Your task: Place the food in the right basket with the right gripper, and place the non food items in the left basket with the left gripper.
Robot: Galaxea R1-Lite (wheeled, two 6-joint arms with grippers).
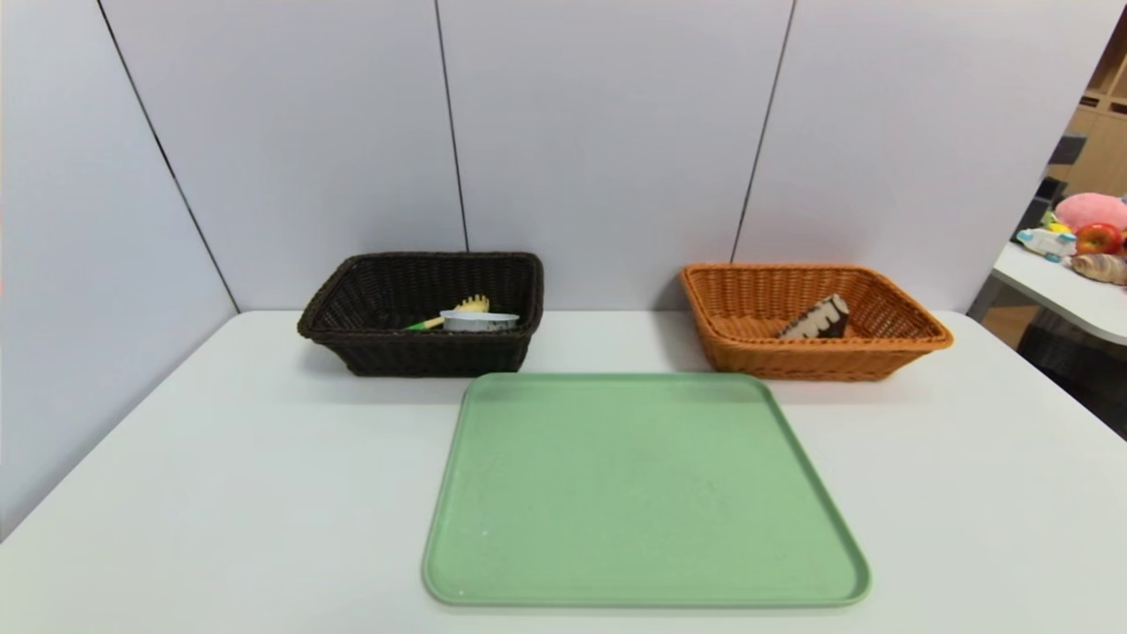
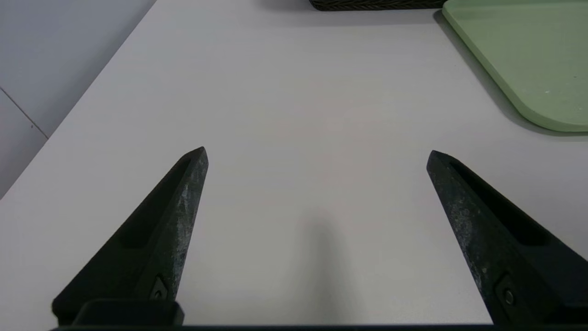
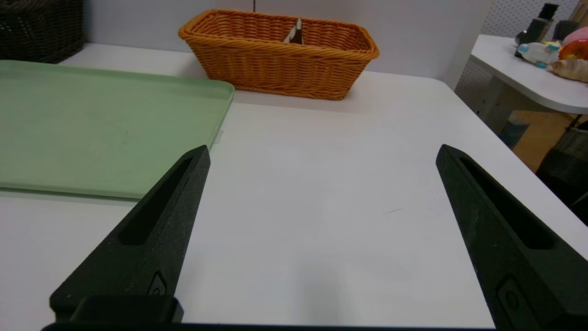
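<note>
1. Tray (image 1: 643,493) first: the green tray sits bare in the middle of the white table (image 1: 220,493), so nothing is left on it for either of my hands to pick up.
2. My left gripper (image 2: 317,154) hangs low over the table on the tray's left side, fingers spread wide and holding nothing; the tray's rounded corner lies just beside it and the dark basket's base shows far ahead.
3. My right gripper (image 3: 321,151) hangs level on the tray's right side, fingers likewise spread wide and empty, pointing forward past the tray edge toward the orange basket (image 3: 280,69).
4. The non-food things lie in the dark brown basket (image 1: 423,348) at the back left: a yellow-and-green brush (image 1: 453,313) and a round white lid-like container (image 1: 480,321) touching it.
5. The food, a dark wedge with pale edges that looks like a cake slice (image 1: 817,319), leans in the orange basket at the back right, its long axis tilted up toward the far rim.
6. I judge the sorting complete; each basket lies ahead of its own arm, and neither arm is in the head view.
</note>
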